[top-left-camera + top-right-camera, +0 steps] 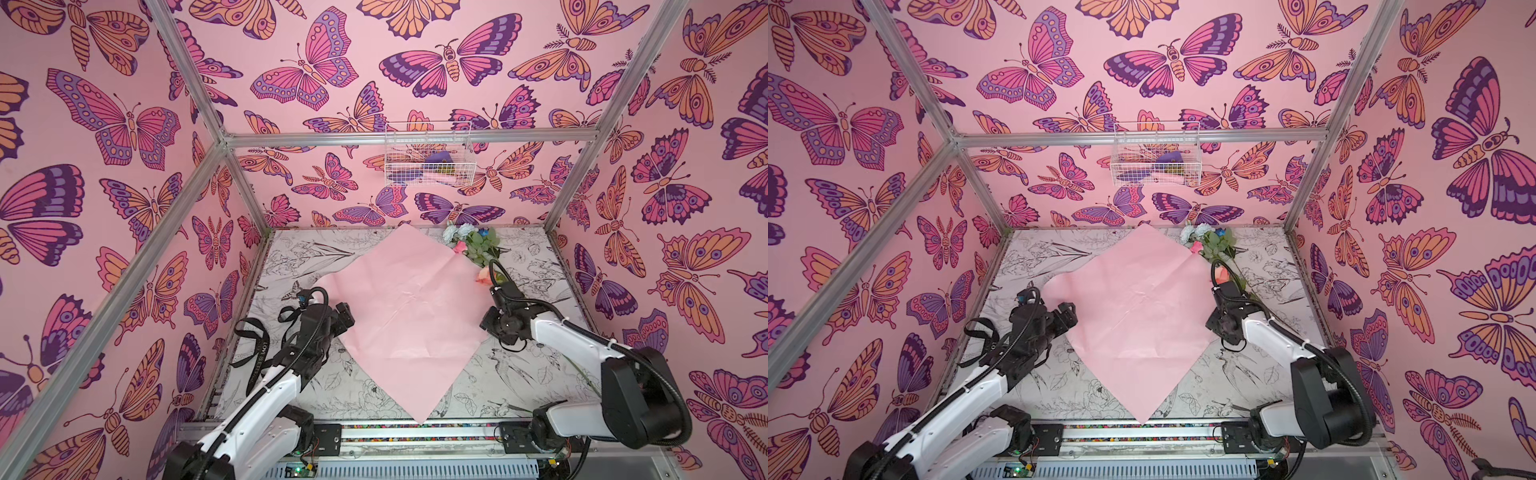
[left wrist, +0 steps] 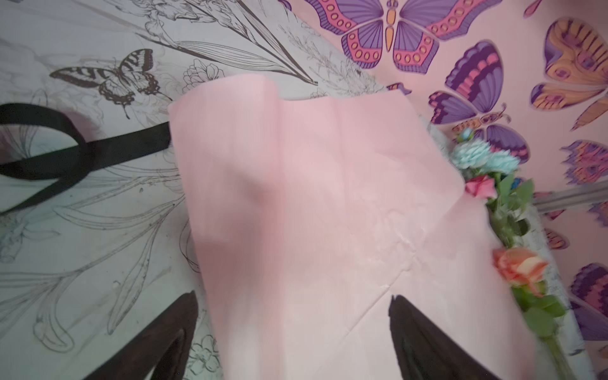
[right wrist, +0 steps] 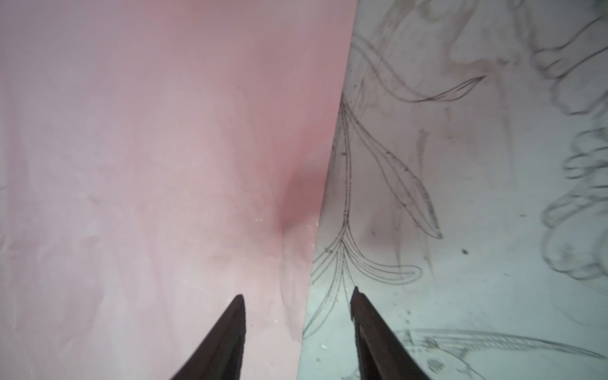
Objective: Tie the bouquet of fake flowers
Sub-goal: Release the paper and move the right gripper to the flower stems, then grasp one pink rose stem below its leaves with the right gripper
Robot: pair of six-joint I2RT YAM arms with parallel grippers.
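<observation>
The bouquet of fake flowers [image 1: 473, 247] [image 1: 1210, 245] lies loose at the table's back right: pale blue, pink and blue blooms with green leaves. A coral rose [image 1: 484, 276] [image 2: 519, 266] lies closer in. Beside them the pink wrapping paper [image 1: 411, 307] [image 1: 1142, 307] is spread as a diamond, its left corner curled up. My left gripper [image 1: 338, 322] [image 2: 292, 296] hangs open over that left corner, holding nothing. At the paper's right edge [image 3: 148, 164] my right gripper [image 1: 490, 330] [image 3: 298, 292] is open and straddles the edge without gripping it.
A long black ribbon [image 1: 253, 345] [image 2: 65, 158] lies looped on the table left of the left arm. A white wire basket [image 1: 428, 153] hangs on the back wall. Metal frame posts and butterfly-patterned walls close the table in on three sides.
</observation>
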